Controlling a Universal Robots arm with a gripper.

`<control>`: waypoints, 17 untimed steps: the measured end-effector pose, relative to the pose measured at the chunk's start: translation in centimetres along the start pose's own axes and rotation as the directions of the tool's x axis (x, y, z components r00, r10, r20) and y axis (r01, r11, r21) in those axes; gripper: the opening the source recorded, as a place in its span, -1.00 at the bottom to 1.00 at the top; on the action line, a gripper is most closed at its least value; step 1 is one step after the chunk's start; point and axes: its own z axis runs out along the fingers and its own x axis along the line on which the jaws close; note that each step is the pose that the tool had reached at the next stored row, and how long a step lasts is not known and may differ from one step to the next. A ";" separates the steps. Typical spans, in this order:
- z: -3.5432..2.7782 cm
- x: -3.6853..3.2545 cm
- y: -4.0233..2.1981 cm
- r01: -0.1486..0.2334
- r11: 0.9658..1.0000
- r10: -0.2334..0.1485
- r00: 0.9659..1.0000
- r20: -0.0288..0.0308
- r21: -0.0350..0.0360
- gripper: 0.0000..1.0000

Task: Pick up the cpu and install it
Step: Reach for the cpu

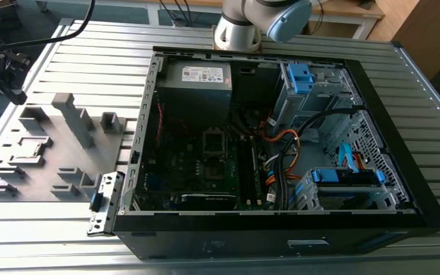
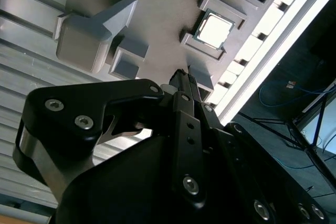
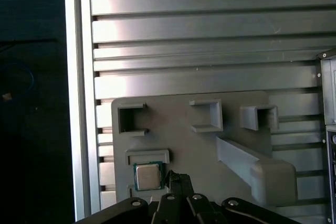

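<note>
The cpu [image 3: 147, 176] is a small silvery square chip lying flat in a low grey holder on the grey fixture plate [image 3: 178, 114]. The second wrist view shows the cpu [image 2: 214, 30] in that same holder. In the exterior view the cpu [image 1: 30, 150] sits far toward that view's left, outside the black computer case [image 1: 403, 189]. My gripper [image 3: 177, 178] hovers above the plate just beside the chip, apart from it. Its black fingers [image 2: 182, 80] are together and hold nothing. The motherboard's silver-framed socket [image 1: 215, 142] lies in the middle of the open case.
Tall grey blocks [image 1: 75, 117] and several low brackets stand on the fixture plate [image 1: 52, 172] around the chip. The slatted metal table [image 1: 90, 51] carries both plate and case. Cables [image 1: 281, 143] and blue drive brackets [image 1: 346, 176] crowd the case toward the exterior view's right.
</note>
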 end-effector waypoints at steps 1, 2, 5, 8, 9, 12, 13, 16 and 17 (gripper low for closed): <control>0.00 0.00 -0.01 0.000 1.000 0.000 1.000 0.000 0.000 -0.79; 0.00 0.00 -0.01 0.000 1.000 0.000 1.000 0.000 0.000 -0.79; 0.02 -0.05 -0.03 0.000 1.000 0.000 1.000 0.000 0.000 -0.79; 0.01 -0.13 -0.04 0.000 1.000 0.000 1.000 0.000 0.000 -0.79; 0.01 -0.13 -0.04 0.000 1.000 0.000 1.000 0.000 0.000 -0.79; -0.07 -0.14 -0.03 0.000 1.000 0.000 1.000 0.000 0.000 -0.79; -0.15 -0.15 -0.03 0.000 1.000 0.000 1.000 0.000 0.000 -0.79; -0.53 -0.15 -0.02 0.000 1.000 0.000 1.000 0.000 0.000 -0.79; -0.68 -0.16 -0.01 0.000 1.000 0.000 1.000 0.000 0.000 -0.79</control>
